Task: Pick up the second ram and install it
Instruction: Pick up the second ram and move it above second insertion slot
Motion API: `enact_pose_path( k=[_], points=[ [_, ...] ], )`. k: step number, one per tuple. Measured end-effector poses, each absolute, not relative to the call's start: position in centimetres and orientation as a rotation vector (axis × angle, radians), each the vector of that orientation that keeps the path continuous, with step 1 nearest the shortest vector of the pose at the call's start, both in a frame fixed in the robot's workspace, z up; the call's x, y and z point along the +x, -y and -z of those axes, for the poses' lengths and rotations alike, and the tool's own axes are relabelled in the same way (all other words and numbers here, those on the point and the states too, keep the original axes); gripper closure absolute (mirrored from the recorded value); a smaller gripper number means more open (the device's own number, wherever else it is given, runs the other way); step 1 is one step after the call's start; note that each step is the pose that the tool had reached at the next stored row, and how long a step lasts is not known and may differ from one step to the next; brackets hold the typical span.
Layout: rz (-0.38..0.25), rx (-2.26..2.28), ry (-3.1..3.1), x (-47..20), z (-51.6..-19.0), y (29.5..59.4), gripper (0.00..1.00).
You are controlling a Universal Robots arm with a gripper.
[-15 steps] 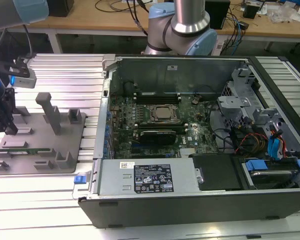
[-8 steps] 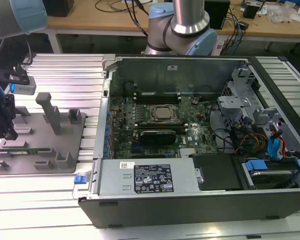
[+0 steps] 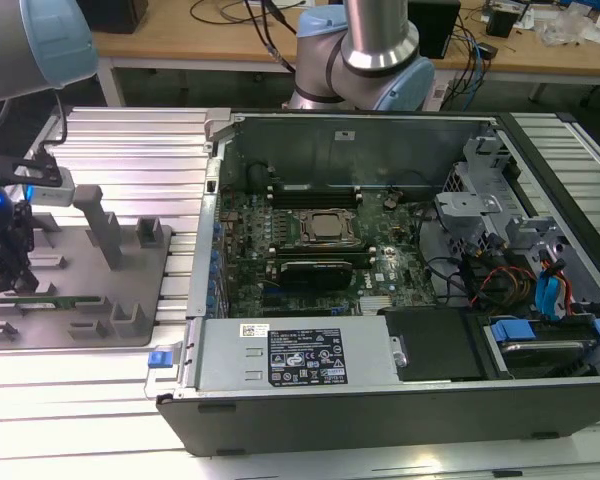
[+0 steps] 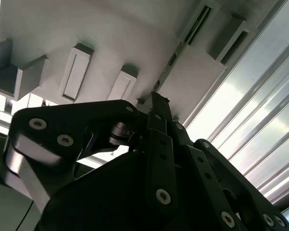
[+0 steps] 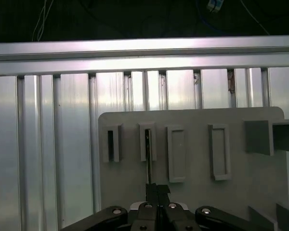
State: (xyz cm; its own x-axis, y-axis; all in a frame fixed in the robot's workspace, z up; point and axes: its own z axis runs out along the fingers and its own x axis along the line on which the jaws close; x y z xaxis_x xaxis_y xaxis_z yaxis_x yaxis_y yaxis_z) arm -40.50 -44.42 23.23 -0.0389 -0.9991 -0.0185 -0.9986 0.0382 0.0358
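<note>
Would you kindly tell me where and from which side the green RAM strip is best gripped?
I would pinch the second ram across its flat faces at the bare upper edge, coming straight down from above. It stands on edge in the grey fixture, so only that edge is free.

- The second ram (image 3: pixel 42 298) was a long, thin green strip, standing on edge in the slots of the grey fixture (image 3: pixel 75 268).
- Nothing sat pinched in my gripper (image 5: pixel 157 188).
</note>
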Motion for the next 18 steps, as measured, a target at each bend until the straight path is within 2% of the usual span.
enact_pose_path(
  k=[3,5,6,18],
  points=[
    [0.060,2.170,2.255,-40.5,-23.2,44.4,0.92],
    [0.061,2.170,2.255,-40.5,-23.2,44.4,0.79],
    [0.060,2.170,2.255,-40.5,-23.2,44.4,0.66],
    [0.050,2.243,2.168,-40.6,-20.9,44.3,0.66]
  ],
)
